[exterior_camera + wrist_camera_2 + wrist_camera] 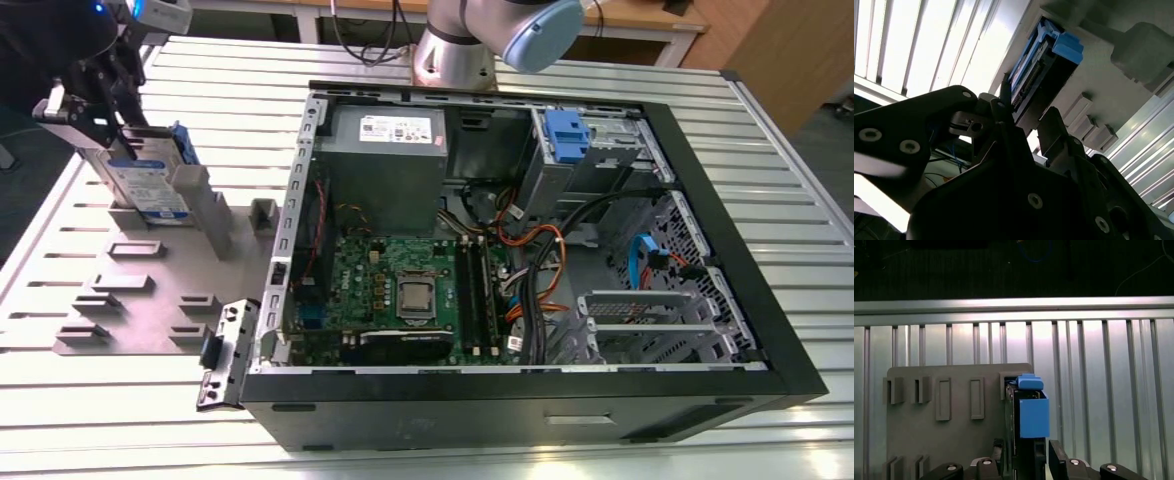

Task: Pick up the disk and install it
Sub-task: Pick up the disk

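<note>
Exterior view: a slatted table point(801, 200) carries an open computer case point(534, 400). At the exterior view's left of the case lies a grey plate point(80, 310). The disk point(144, 190) stands on edge in a slot of that plate. The gripper point(100, 110) sits over the disk's upper end and straddles it closely in both wray views' stead: in both wrist views it brackets the disk, but I cannot tell whether the claw clamps it.
</note>
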{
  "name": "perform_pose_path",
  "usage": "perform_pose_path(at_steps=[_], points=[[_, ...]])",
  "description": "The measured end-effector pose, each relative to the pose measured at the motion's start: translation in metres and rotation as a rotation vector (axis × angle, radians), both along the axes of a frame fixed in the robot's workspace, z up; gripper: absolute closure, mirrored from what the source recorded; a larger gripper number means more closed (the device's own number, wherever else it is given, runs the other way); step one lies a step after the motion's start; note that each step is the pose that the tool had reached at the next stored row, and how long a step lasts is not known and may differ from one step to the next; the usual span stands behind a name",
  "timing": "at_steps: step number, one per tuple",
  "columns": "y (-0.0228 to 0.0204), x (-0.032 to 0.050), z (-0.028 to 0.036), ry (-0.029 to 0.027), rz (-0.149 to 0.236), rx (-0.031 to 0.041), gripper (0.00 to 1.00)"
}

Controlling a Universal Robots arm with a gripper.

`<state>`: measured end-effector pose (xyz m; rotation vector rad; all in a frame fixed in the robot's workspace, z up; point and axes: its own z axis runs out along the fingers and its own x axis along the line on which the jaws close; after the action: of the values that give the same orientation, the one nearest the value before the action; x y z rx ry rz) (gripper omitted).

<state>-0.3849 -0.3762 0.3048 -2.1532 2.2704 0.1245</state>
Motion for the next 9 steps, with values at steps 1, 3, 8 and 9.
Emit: perform_pose_path(at_steps=[1, 3, 8, 9], points=[[-0.0001, 0.0, 0.0, 0.0, 0.0, 0.0, 0.53], [-0.0002, 0.0, 0.0, 0.0, 0.0, 0.0, 0.6], [-0.0004, 0.0, 0.0, 0.0, 0.0, 0.0, 0.6], [-0.0008, 0.0, 0.0, 0.0, 0.0, 0.0, 0.6]])
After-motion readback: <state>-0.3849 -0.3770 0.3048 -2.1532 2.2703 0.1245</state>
